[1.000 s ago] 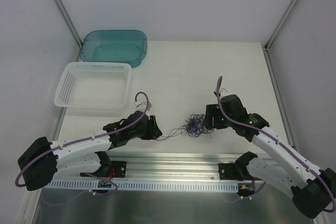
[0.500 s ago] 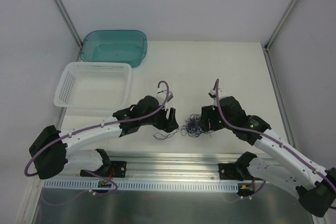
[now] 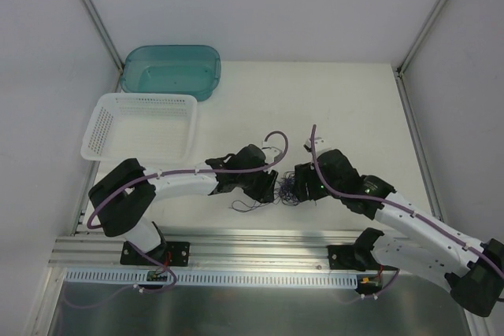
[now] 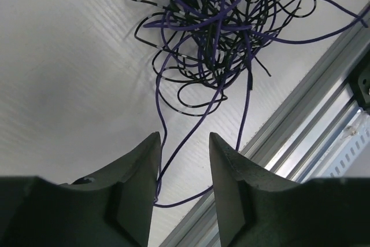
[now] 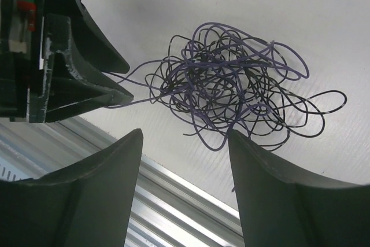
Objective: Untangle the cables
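The cables (image 3: 288,189) are a small tangle of thin purple and black wires lying on the white table near its front edge. In the left wrist view the tangle (image 4: 215,24) lies ahead of my left gripper (image 4: 183,142). The jaws are open, and two loose purple strands run down between them without being clamped. In the right wrist view the tangle (image 5: 234,88) lies just beyond my open right gripper (image 5: 185,140), and nothing is between those jaws. From above, the left gripper (image 3: 269,187) and right gripper (image 3: 299,182) flank the tangle closely. A few strands (image 3: 247,205) trail to the left.
A white mesh basket (image 3: 101,135) and a teal tub (image 3: 206,76) stand at the back left. An aluminium rail (image 3: 260,243) runs along the table's front edge, close in front of the tangle; it also shows in the left wrist view (image 4: 324,120) and the right wrist view (image 5: 173,201). The left gripper's fingers (image 5: 75,79) show in the right wrist view.
My left arm has swung right until its gripper reaches the tangle. The right gripper has shifted slightly left. The strand stretched leftward now lies slack in loops.
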Action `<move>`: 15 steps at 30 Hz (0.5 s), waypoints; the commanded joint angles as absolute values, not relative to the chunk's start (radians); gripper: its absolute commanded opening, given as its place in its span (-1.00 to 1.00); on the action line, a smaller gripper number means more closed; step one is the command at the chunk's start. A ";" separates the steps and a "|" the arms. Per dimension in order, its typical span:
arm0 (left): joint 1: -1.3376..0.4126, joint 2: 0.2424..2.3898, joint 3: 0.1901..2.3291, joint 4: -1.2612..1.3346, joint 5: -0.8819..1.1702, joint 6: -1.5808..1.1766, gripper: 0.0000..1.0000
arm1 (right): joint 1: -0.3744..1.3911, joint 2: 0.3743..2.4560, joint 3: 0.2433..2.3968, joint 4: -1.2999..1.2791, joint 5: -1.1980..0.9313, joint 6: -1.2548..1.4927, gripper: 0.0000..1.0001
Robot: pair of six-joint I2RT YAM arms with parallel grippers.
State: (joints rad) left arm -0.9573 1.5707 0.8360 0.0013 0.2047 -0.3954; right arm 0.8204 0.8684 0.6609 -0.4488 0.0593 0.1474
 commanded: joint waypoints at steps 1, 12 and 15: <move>-0.974 1.577 0.876 0.017 0.239 -0.356 -0.25 | 0.827 0.885 0.655 -0.384 0.095 0.172 0.29; -0.980 1.542 0.847 0.029 0.190 -0.379 -1.00 | 0.837 0.991 0.621 -0.267 0.118 0.233 0.28; -0.985 1.511 0.835 0.031 0.179 -0.393 -1.00 | 0.844 1.043 0.623 -0.245 0.156 0.262 0.28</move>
State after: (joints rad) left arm -0.9699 1.5658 0.8421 0.0044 0.2001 -0.3794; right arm 0.8333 1.0138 0.6254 -0.3149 0.1097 0.2199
